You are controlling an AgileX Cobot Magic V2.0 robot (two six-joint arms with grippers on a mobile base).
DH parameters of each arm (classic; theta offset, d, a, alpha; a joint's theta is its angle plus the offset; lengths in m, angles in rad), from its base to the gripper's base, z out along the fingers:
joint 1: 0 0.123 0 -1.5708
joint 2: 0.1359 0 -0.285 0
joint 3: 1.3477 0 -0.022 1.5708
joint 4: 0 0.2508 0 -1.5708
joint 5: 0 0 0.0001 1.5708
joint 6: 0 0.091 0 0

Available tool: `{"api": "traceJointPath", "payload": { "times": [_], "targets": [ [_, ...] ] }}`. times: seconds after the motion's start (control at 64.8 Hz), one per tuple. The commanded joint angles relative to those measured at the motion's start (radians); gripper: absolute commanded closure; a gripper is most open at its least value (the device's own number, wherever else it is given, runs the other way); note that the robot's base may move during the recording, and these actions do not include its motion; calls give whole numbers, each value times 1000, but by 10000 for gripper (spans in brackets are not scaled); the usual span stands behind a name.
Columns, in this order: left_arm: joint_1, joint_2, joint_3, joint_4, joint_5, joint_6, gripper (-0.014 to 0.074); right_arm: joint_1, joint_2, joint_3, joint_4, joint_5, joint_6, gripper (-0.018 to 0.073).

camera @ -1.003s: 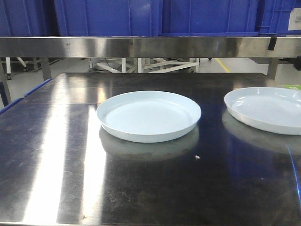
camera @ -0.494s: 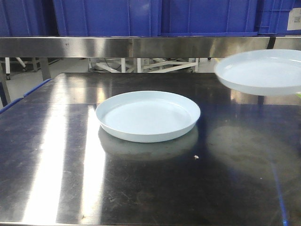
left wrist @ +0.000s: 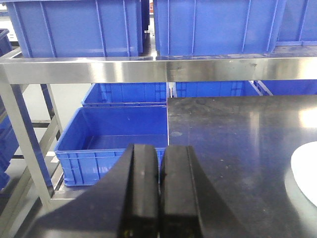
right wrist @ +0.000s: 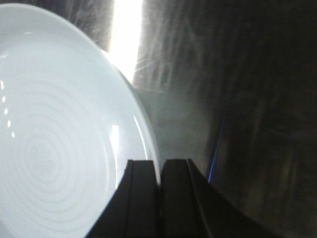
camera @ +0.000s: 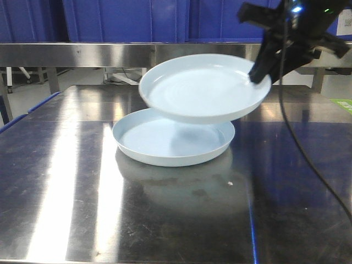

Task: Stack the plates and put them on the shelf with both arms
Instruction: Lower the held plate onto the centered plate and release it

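One pale bluish-white plate [camera: 159,146] lies flat on the steel tabletop at the centre. My right gripper [camera: 258,74] is shut on the right rim of the second plate [camera: 203,88] and holds it tilted in the air, over and slightly right of the lower plate. The right wrist view shows that plate [right wrist: 54,144] with its rim pinched in my right gripper [right wrist: 159,166]. My left gripper [left wrist: 159,153] is shut and empty at the table's left edge, out of the front view. A white plate edge [left wrist: 304,176] shows at its far right. The shelf rail [camera: 110,54] runs across behind.
Blue bins [camera: 126,19] sit on the shelf above the rail. More blue bins [left wrist: 119,134] stand low beside the table's left edge, under the rail [left wrist: 148,69]. A black cable [camera: 300,148] hangs from the right arm over the table's right side.
The right-hand plate was lifted off the table and carried left. It now hangs over the centre plate, with my right arm come into the front view.
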State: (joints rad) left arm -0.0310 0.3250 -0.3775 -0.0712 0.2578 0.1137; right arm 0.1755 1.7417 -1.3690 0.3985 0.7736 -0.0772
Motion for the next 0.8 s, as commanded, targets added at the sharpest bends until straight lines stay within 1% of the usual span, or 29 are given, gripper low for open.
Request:
{"api": "traceJointPath", "payload": {
  "times": [0.0, 0.093, 0.17, 0.278, 0.416, 0.54, 0.787],
  "targets": [
    [1, 5, -27, -9, -85, -9, 514, 33, -20, -27, 31, -58, -11, 511],
    [1, 5, -27, -9, -85, -9, 514, 64, 17, -27, 31, -82, -10, 505],
    [1, 5, -27, -9, -85, -9, 514, 78, 38, -27, 32, -103, -8, 482],
    [1, 5, -27, -9, -85, -9, 514, 85, 60, -27, 32, -121, 3, 400],
    [1, 5, -27, -9, -85, -9, 514, 85, 66, -27, 16, -121, 3, 248],
    [1, 5, -27, -9, -85, -9, 514, 85, 68, -27, -6, -125, 7, 169],
    [1, 5, -27, -9, -85, -9, 514, 104, 81, -27, -76, -116, 96, 161]
  ]
}}
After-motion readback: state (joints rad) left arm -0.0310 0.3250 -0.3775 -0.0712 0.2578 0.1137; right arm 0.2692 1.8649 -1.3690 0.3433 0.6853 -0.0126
